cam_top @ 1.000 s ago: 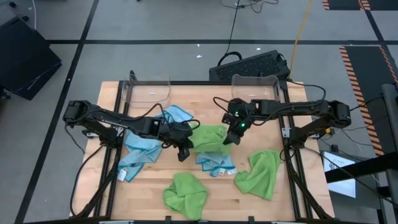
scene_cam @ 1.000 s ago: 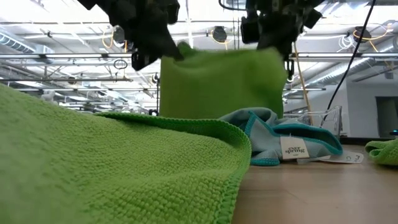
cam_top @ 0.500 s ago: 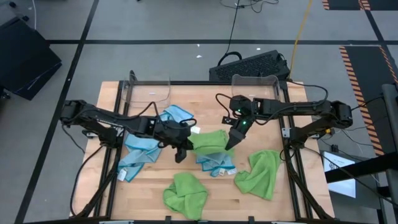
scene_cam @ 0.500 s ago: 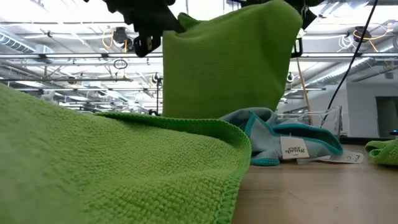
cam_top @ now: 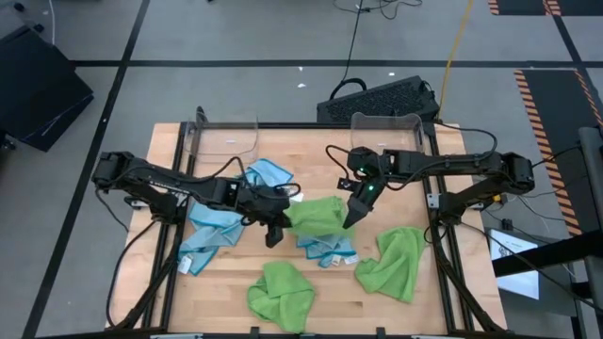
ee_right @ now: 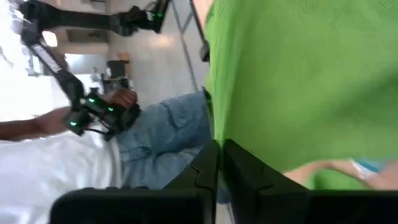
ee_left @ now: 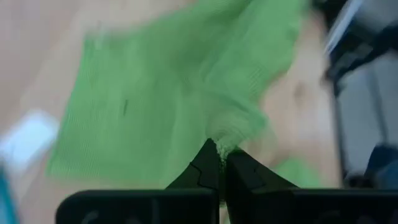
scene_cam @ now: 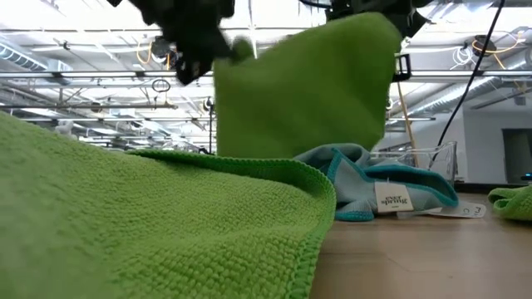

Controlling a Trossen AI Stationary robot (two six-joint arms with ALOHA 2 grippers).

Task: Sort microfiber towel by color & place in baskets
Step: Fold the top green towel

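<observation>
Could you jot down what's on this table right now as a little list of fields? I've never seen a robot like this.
held towel: green towel, stretched between both arms above the table
left end effector: shut on the green towel's edge
right end effector: at the towel's other edge, fingers close together
baskets: left basket and right basket at the table's far edge, nothing visible inside
blue towels: blue towel on the left, another under the held one
other green towels: front one, right one

Nubbly matt green cloth towel point(scene_cam: 158, 224); pale smooth wooden counter point(cam_top: 311, 151); clear glossy plastic baskets point(cam_top: 226, 137); matt black tool fingers point(ee_left: 211, 171).
</observation>
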